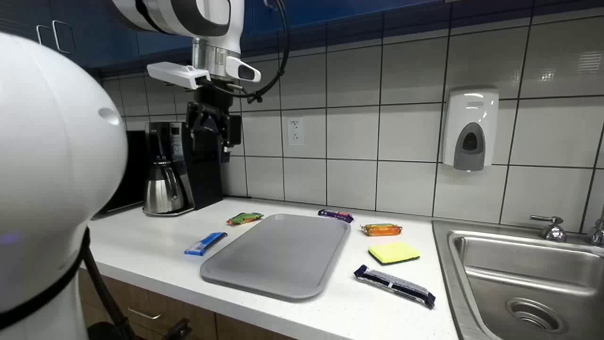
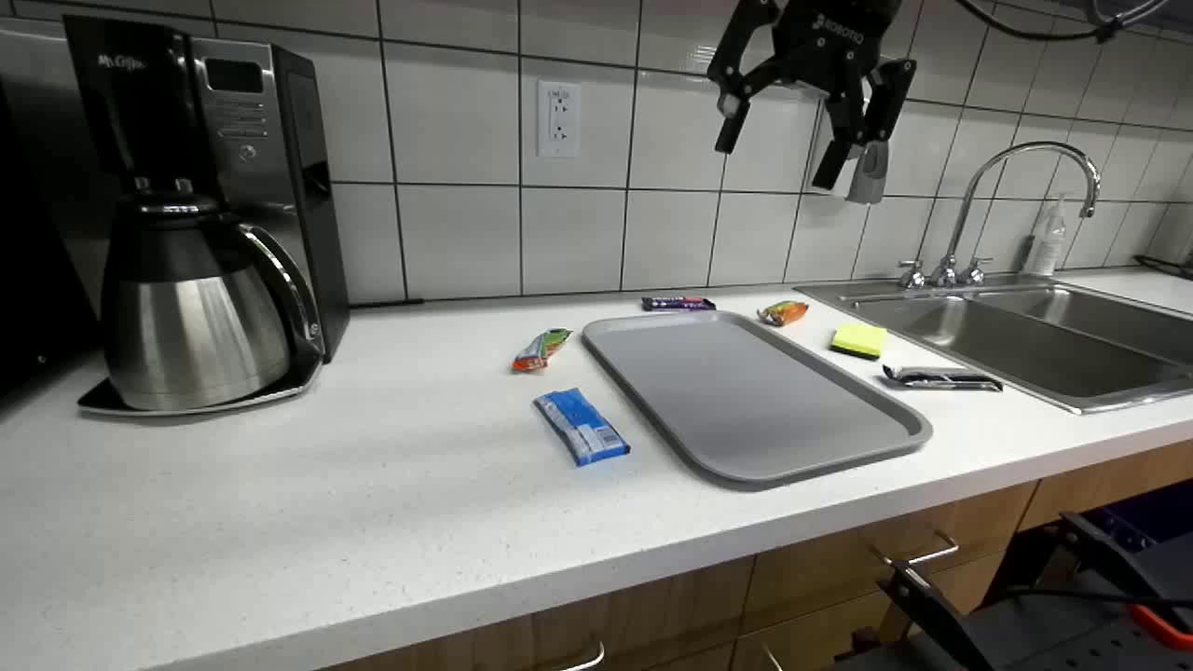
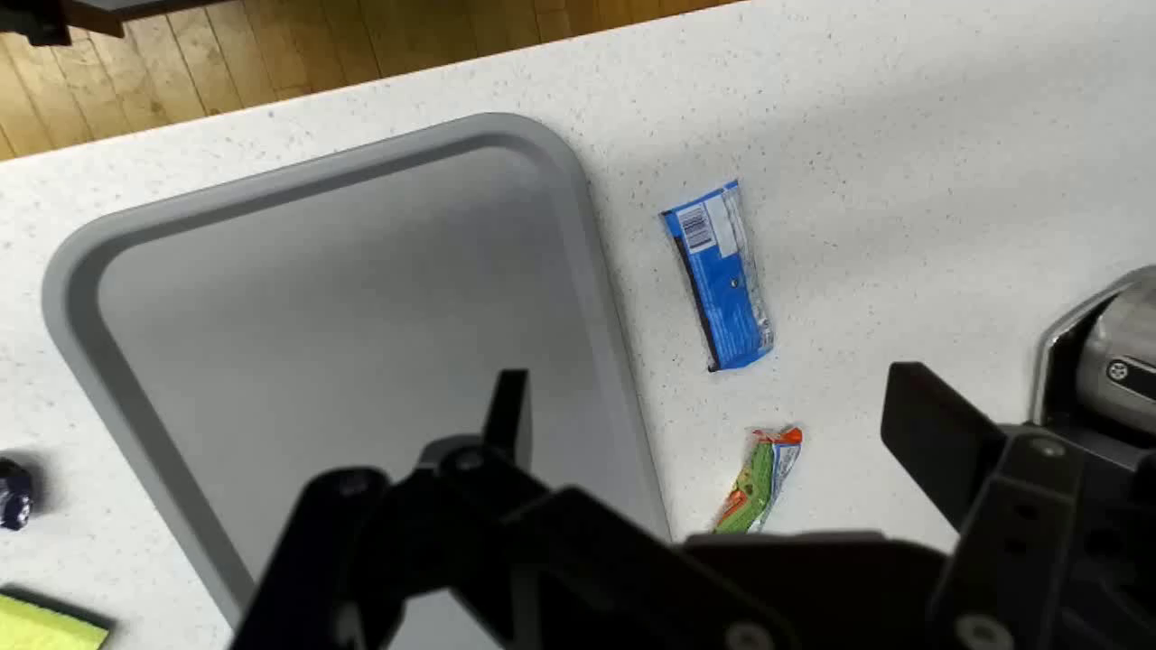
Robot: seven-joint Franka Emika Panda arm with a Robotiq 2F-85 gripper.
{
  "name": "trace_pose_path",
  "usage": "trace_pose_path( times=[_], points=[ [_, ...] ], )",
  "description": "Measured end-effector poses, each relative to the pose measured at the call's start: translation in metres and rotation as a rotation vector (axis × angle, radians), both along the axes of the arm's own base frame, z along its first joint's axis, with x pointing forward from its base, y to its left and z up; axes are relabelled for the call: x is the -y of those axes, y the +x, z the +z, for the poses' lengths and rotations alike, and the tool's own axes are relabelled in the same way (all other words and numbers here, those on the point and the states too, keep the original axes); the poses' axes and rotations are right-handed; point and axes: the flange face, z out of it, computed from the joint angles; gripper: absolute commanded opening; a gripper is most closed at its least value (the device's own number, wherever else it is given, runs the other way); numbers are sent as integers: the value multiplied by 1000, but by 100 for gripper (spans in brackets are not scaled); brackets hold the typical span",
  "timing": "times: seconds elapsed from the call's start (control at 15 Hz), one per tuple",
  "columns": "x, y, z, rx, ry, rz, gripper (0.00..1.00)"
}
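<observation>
My gripper hangs open high above the counter, its fingers wide apart and holding nothing. Seen from the wrist view, the gap of the gripper spans a green and red packet, partly hidden by the gripper body. A blue packet lies flat just beyond it. Beside both is a bare grey tray, seen in both exterior views too. Past the tray lie a purple wrapped bar, an orange packet, a yellow sponge with a dark underside, and a long dark wrapped bar.
A coffee maker with a steel carafe stands at one end of the counter. At the other end is a steel sink with a faucet. A tiled wall runs along the back and carries a soap dispenser.
</observation>
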Motion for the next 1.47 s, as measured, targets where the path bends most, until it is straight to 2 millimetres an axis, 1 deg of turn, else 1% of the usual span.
trace_pose_path(
  times=[1.07, 1.27, 1.47],
  points=[
    [0, 0, -1, -3, 0, 0, 100],
    [-1, 1, -5, -12, -2, 3, 100],
    [-6, 2, -13, -30, -7, 18, 100]
  ],
)
